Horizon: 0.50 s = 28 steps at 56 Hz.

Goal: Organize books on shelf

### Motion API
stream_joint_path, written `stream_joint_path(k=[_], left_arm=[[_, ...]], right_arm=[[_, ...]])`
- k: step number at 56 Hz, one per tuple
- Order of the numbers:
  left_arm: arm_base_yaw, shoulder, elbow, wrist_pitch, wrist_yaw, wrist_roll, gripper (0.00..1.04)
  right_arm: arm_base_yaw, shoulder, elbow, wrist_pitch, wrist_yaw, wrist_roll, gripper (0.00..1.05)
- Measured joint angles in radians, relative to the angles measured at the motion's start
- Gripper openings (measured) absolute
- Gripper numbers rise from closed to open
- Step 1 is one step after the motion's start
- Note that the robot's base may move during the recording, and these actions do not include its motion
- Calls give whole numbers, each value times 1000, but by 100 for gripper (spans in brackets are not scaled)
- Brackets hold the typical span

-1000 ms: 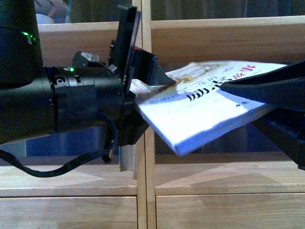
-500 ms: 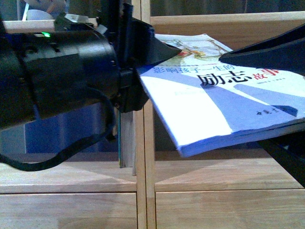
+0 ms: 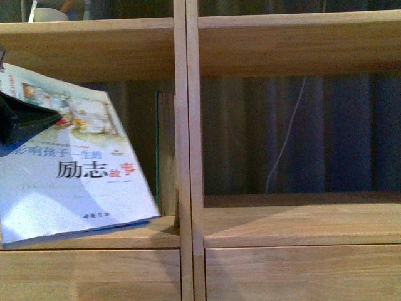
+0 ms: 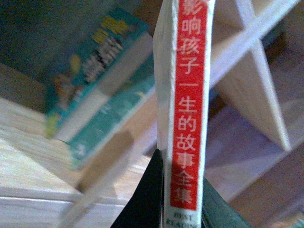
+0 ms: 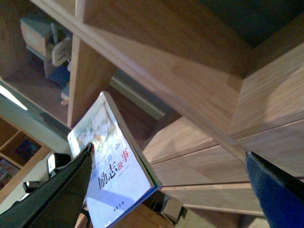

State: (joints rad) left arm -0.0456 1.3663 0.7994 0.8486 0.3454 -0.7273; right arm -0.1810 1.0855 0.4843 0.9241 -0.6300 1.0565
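Swung leftward, the paperback (image 3: 75, 182) clamped by the left gripper (image 3: 28, 122) needs uprighting beside the teal book (image 3: 158, 150) on the shelf (image 3: 188, 75); right gripper (image 5: 168, 151) spread empty.

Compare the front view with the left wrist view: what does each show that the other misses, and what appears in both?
Only the front view shows the paperback with its illustrated cover, a white cable in the right compartment and the drawer fronts below. Only the left wrist view shows the paperback's red spine end-on and the blurred, colourful cover of a teal book. Both show the paperback held in the left gripper, the wooden shelf and teal: in the front view, a thin spine standing against the divider.
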Motion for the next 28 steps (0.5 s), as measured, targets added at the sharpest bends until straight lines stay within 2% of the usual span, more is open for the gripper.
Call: stream_joint_path(k=[10,17,28], left_arm=[[27,97,86,66,-212,365,7],[16,184,178,138,-267,633,7],[-7,333,317,212,-296,850,7]], right_arm=[[-100,-40,-3,-10,-59,-26,98],[-120,-130,-38,-49,-103,-92,98],[-127,-308,-105,-121,-180,-179,98]])
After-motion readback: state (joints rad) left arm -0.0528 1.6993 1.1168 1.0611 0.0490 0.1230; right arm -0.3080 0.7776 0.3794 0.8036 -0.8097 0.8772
